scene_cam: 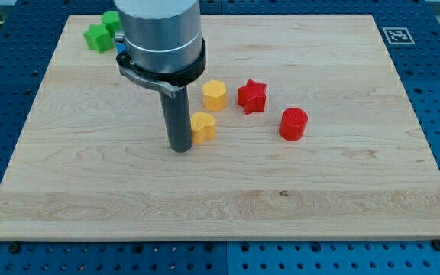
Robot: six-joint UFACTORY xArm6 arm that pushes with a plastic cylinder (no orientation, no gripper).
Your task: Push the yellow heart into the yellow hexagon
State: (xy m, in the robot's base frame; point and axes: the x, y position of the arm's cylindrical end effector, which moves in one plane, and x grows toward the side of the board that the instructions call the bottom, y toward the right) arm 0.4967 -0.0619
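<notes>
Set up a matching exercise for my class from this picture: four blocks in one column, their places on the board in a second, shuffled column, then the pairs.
Column one:
1. yellow heart
2. yellow hexagon
3. red star
4. red cylinder

Column two:
A. furthest toward the view's right
B. right beside my tip
C. between the yellow hexagon and the red cylinder
D. just above the yellow heart in the view

Pairs: 1-B, 2-D, 3-C, 4-A
</notes>
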